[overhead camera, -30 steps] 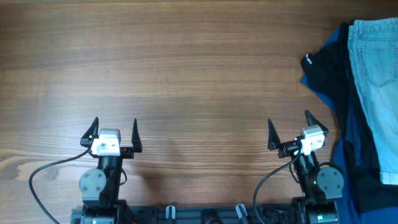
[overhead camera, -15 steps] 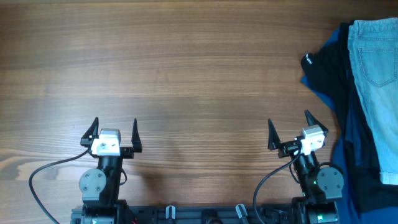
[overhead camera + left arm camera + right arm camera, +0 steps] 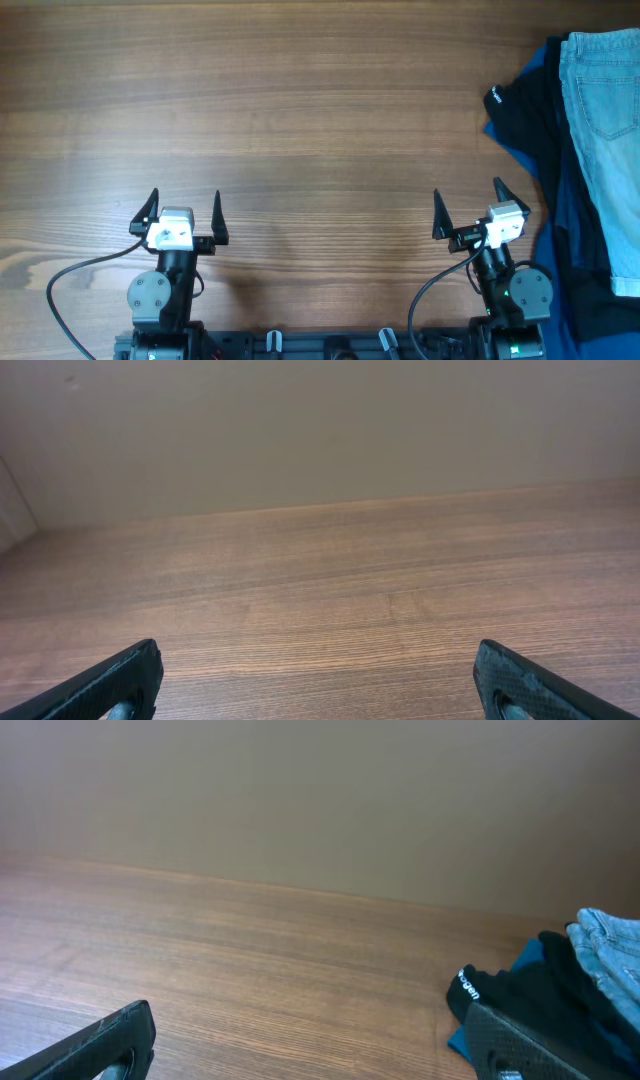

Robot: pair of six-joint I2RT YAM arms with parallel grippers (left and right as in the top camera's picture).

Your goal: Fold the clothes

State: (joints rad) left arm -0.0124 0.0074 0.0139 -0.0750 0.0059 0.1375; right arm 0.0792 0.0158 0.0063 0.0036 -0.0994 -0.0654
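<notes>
At right, denim shorts (image 3: pixel 605 150) run off frame; left tool (image 3: pixel 185 196) and right tool (image 3: pixel 466 188) stand spread.

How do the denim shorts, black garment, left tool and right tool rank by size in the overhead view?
Largest: denim shorts.
Next: black garment, partly covered by the shorts.
Smallest: left tool and right tool; they look alike, so I do not rank them.

Overhead: straight down on table (image 3: pixel 300 100). Wrist cameras: low over table, facing far edge. Right wrist, overhead share denim shorts (image 3: pixel 600 150).
</notes>
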